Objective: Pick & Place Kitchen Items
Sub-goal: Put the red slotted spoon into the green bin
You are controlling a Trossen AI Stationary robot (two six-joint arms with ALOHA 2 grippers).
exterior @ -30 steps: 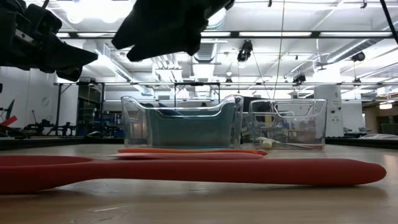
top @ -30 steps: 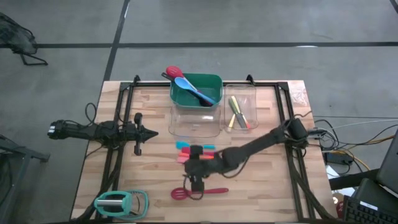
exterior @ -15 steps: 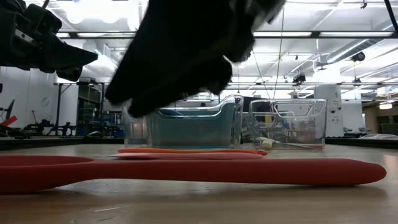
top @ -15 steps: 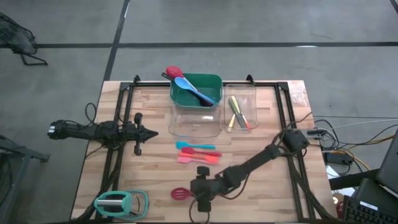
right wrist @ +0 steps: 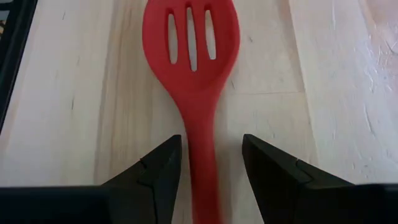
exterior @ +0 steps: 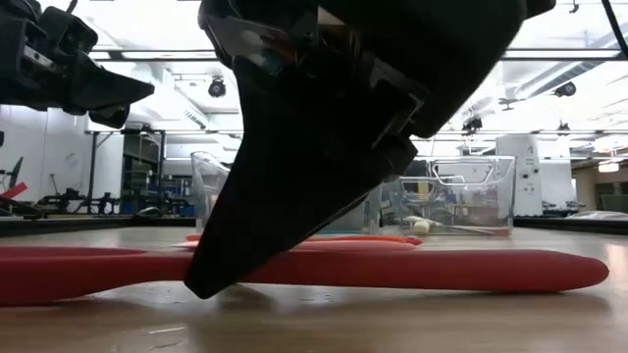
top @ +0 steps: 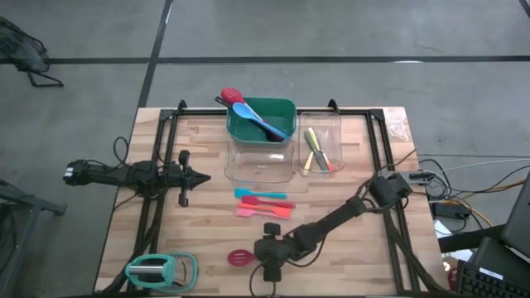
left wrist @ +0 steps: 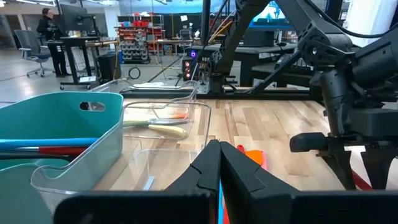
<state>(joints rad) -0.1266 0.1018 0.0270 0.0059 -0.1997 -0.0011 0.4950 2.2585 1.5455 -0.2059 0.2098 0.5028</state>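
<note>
The red slotted turner (right wrist: 191, 74) is seen most clearly in the right wrist view, lying flat on the wooden table (top: 348, 257) with its handle running between the two parted fingers (right wrist: 155, 171) of the right gripper (right wrist: 210, 163), a gap left on either side. From above, only its slotted head (top: 239, 258) shows near the front edge; the rest is covered by the right gripper (top: 272, 266). In the low view, one dark finger (exterior: 294, 216) is seen reaching down to the tabletop in front of the handle.

The left gripper (top: 201, 176) is held over the table's left side, fingers pressed together. Blue, pink and orange utensils (top: 263, 203) lie mid-table. A green bin (top: 290, 112) and clear bins (top: 327, 124) stand at the back. A workshop with ceiling lights is seen beyond the table.
</note>
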